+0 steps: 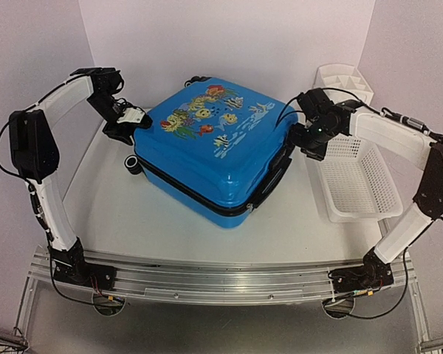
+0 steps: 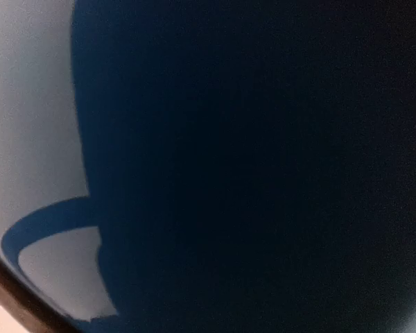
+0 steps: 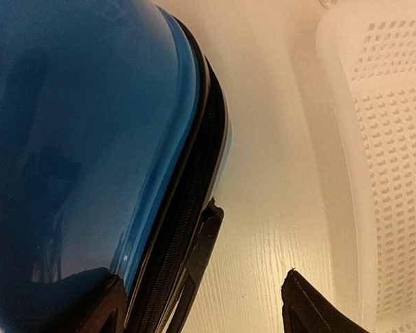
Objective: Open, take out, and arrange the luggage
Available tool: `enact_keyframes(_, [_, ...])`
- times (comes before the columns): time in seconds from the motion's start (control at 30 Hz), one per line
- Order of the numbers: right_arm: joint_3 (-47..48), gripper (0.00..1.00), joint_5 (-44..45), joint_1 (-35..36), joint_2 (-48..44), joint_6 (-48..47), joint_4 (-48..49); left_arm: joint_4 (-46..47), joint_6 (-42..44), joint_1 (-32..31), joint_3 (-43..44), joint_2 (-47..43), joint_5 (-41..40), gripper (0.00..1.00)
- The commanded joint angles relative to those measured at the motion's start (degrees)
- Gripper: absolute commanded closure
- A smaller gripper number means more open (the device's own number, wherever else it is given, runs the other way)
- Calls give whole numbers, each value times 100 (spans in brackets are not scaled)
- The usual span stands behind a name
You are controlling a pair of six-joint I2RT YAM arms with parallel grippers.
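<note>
Bending inward from both sides, the arms flank the luggage (image 1: 207,147), right gripper (image 3: 202,281) spread, left gripper (image 1: 123,127) impossible to tell.

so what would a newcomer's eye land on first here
The bright blue suitcase with its fish-and-flowers print, lying flat and closed in the middle of the table. The left arm and right arm reach in at its opposite sides, the right one's jaws open beside the black zipper band. A white mesh basket sits empty on the right, with a white drawer organizer behind it.
</note>
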Motion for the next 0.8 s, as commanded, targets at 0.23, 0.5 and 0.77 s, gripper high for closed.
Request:
enact_keyframes(0.23, [-1660,35,-2676,389,-2047,-2544,1294,495,-3042,-178,-1482,-1588,438,100])
enact_keyframes(0.5, [-3574,49,-4284,765,-2677,-3854,3441,303,-3385,-176,-1329,-1662,513,100])
enact_keyframes(0.77, [-3732,53,-4148,912,-2009,-4917,4098,309,-3258,-178,-1458,-1792,448,100])
